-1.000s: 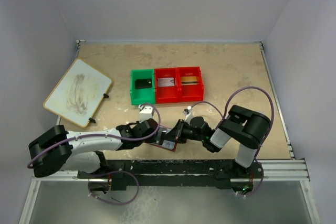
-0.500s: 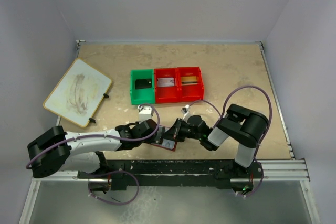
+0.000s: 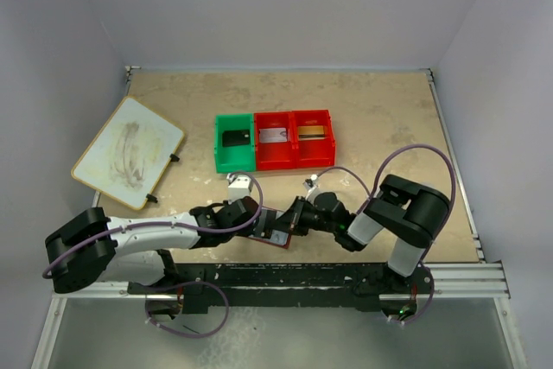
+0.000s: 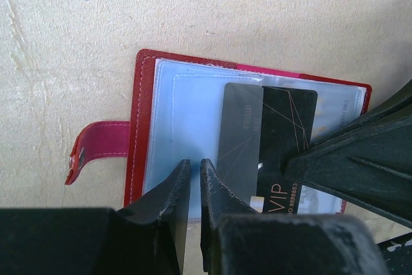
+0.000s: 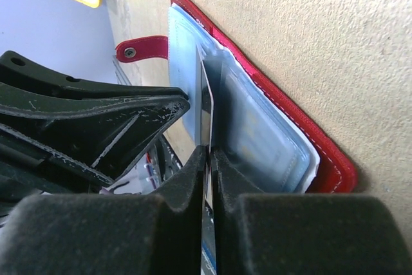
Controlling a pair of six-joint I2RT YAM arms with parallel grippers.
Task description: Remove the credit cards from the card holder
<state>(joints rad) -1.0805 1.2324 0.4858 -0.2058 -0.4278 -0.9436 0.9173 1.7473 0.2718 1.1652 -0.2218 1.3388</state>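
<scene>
You see a maroon folding card holder (image 4: pixel 143 120) of stitched, leather-like grain, its pale blue sleeves (image 4: pixel 187 114) glossy clear plastic. The black card (image 4: pixel 290 117) at its 3 o'clock side is sleek, the beige tabletop (image 4: pixel 193 11) matt and pitted.

Left wrist view: near edge of the card holder (image 4: pixel 143 114) is lost behind the fingers of the left hand (image 4: pixel 195 163). The right hand (image 5: pixel 209 151) covers the holder's lower right part and the end of the black card (image 4: pixel 290 120), whose print is partly cut off. Whether the left fingers pinch a sleeve: cannot tell.
Right wrist view: card (image 5: pixel 206 101) between the right hand's fingers shows edge-on only, face and colour unreadable.
Top view: both hands over the holder, little of it shows.
</scene>
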